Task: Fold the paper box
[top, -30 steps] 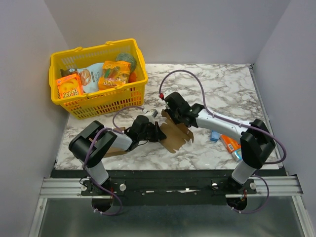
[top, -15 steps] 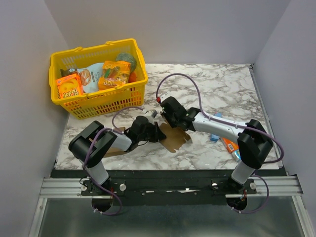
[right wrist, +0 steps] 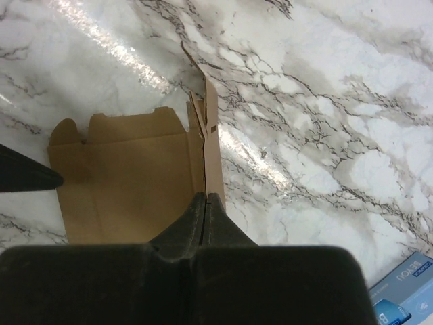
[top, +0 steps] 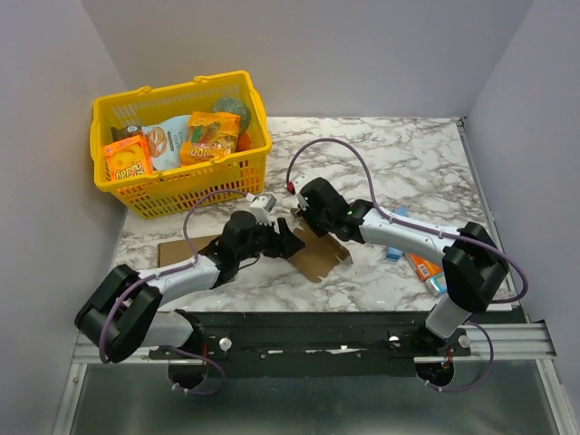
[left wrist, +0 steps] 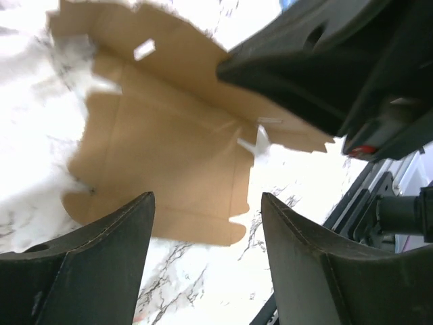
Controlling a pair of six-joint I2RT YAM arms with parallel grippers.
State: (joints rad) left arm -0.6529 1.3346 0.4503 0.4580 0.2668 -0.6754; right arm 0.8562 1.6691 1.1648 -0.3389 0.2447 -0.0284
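The paper box [top: 322,256] is a thin brown cardboard piece with creases and notched tabs, lying mostly flat on the marble table in the middle. My left gripper [top: 292,243] stands open at its left edge; in the left wrist view the left gripper [left wrist: 206,200] has nothing between its wide-apart fingers, and the paper box [left wrist: 169,142] lies just beyond them. My right gripper [top: 306,220] is at the box's far side. In the right wrist view the right gripper [right wrist: 205,198] is shut on an upright flap of the paper box [right wrist: 128,176].
A yellow basket [top: 181,190] filled with snack packs stands at the back left. A plain brown cardboard rectangle [top: 181,249] lies under my left arm. Small blue and orange packs [top: 421,263] lie beside my right arm, with the blue one [right wrist: 406,284] near my right wrist.
My left gripper has opened and let go of the box's edge, and its arm has stretched out to the left. The right gripper moved left and down with the flap.
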